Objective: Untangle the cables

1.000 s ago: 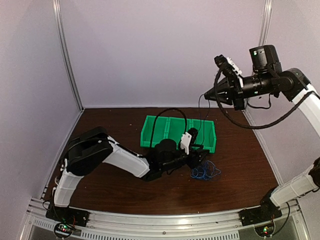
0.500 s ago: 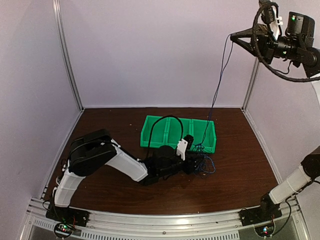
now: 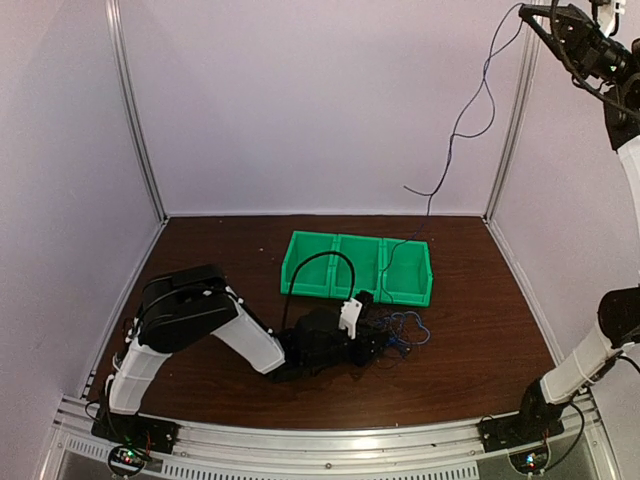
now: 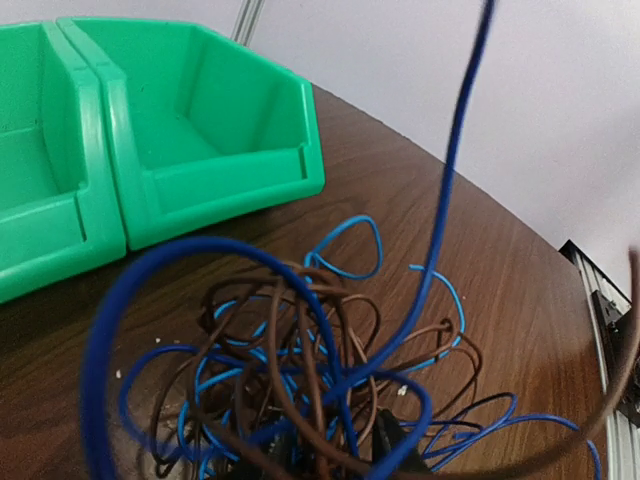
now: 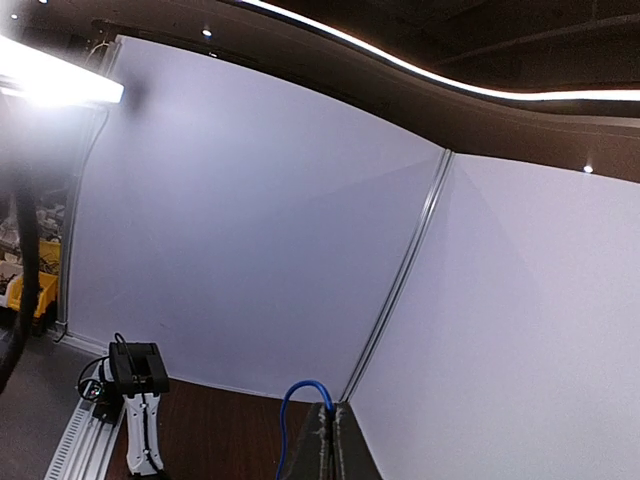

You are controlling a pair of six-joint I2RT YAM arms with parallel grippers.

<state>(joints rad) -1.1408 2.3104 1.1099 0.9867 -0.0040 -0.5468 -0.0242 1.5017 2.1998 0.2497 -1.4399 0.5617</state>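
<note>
Right gripper (image 3: 535, 12) climbed higher, clamped on a blue cable (image 5: 305, 384) still running down to the tangle; left gripper (image 3: 380, 336) sat at the cable tangle (image 4: 300, 372), grip unreadable.

The left arm (image 3: 215, 325) lies low, stretched forward over the desk (image 3: 480, 335), with its gripper (image 3: 378, 338) close to the surface; if its jaws are closed, I cannot tell. The right arm (image 3: 585, 360) reaches high up, and its gripper (image 5: 331, 432) is pinched tight on a blue cable (image 5: 293, 400).
</note>
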